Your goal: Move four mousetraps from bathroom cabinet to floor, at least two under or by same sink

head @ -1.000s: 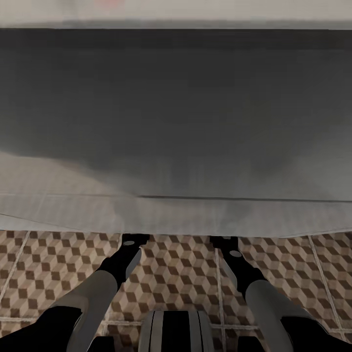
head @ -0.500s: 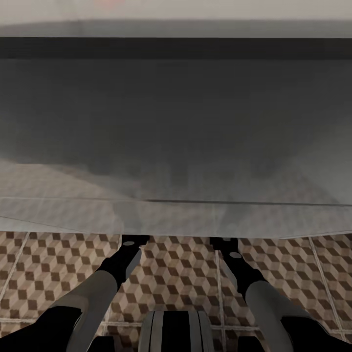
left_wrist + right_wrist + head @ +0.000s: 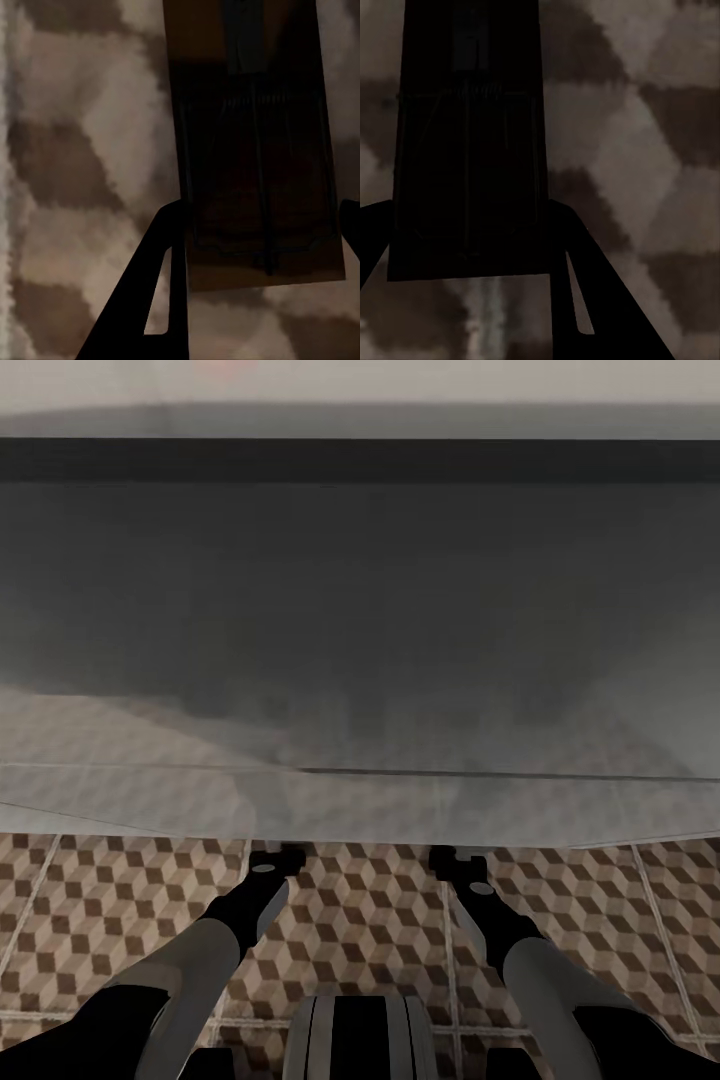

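The robot stood close against a big pale basin unit (image 3: 360, 800), its grey hollow taking up most of what lay ahead, with the patterned floor (image 3: 100, 900) showing below the front edge. Both arms reached forward and down, the ends tucked just under that edge: the left gripper (image 3: 277, 853) and the right gripper (image 3: 447, 855) sat side by side, a little apart.

Seen from the left wrist, a brown mousetrap (image 3: 255, 150) with its wire parts sat between the two dark fingers (image 3: 161, 262), which pressed against its long edges, so the left gripper (image 3: 262, 225) was clamped on it, right above the cube-pattern tiles (image 3: 75, 187).

From the right wrist, a second mousetrap (image 3: 469, 150), very dark in shadow, was likewise held between the fingers (image 3: 577, 277) of the right gripper (image 3: 465, 225), over the same tiled floor (image 3: 637, 150)
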Robot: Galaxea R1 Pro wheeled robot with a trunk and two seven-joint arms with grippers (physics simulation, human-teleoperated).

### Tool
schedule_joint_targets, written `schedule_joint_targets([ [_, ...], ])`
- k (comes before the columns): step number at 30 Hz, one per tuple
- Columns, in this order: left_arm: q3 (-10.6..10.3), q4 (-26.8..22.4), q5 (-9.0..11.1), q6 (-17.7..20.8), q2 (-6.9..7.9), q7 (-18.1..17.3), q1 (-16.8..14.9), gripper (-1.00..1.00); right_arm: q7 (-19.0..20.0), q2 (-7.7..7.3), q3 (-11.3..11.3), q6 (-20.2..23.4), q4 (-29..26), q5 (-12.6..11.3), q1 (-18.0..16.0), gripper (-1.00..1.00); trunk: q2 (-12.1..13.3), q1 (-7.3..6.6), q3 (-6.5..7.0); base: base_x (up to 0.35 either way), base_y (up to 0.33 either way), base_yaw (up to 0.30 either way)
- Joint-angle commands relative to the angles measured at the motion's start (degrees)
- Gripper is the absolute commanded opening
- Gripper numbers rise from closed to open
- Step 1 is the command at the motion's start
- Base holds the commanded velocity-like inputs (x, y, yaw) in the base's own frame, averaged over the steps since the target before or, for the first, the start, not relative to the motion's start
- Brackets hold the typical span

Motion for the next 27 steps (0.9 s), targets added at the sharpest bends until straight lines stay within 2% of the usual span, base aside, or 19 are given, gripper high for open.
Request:
schedule_joint_targets([
  [1, -0.2, -0.1, -0.1, 0.4, 0.01, 0.4, 0.0, -1.00, -0.1, 0.03, -0.5, -0.2, 3.1, 0.1, 0.0, -1.00, 0.0, 0.00, -0.03, 0.000, 0.000, 0.000],
  [27, -0.2, 0.1, -0.3, 0.4, 0.01, 0.3, 0.0, -1.00, -0.1, -0.01, -0.6, -0.7, 3.1, 0.1, -0.1, -1.00, 0.0, 0.00, -0.03, 0.000, 0.000, 0.000],
])
